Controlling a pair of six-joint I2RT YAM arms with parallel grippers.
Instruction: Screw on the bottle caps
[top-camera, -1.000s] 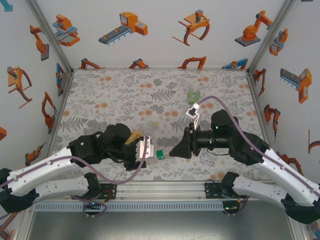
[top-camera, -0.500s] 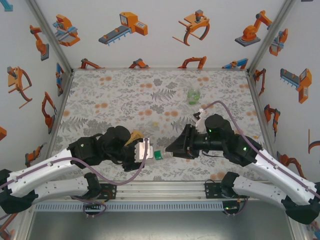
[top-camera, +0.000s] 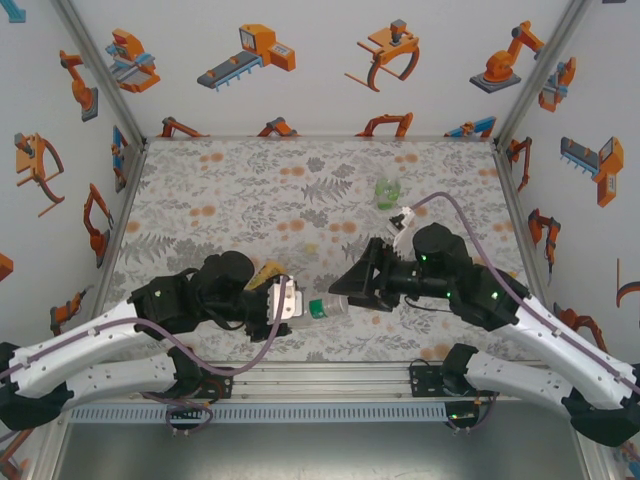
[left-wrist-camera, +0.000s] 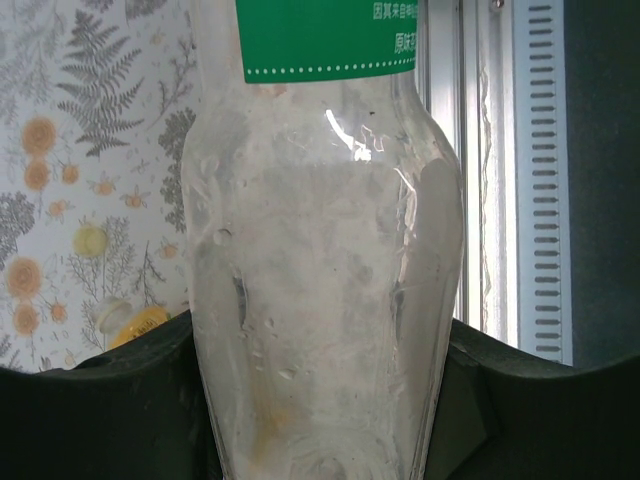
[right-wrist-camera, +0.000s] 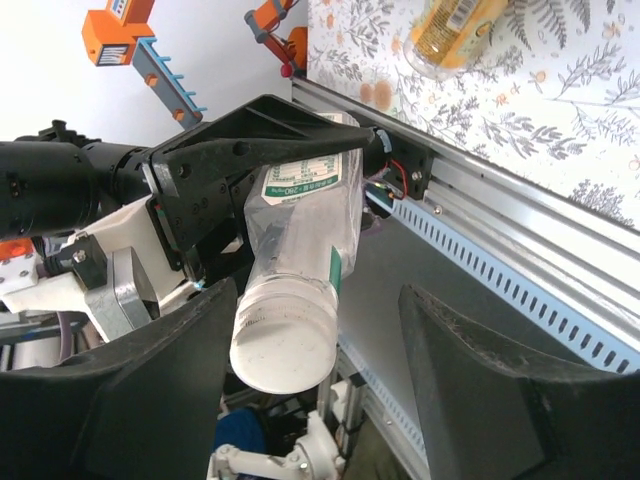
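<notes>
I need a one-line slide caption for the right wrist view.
Left hand holds the clear bottle, its white cap sitting inside the open right hand.

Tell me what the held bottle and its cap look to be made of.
Bottle: likely clear plastic, glossy. You can see through it, it shows bright glints, and the wall has scuffed, cloudy patches. It carries a green label, printed film or paper.
Cap: probably opaque white plastic, matte, with a dull flat top that has faint specks.

top camera looks down; both wrist cameras closely face the clear bottle (left-wrist-camera: 320, 300).
</notes>
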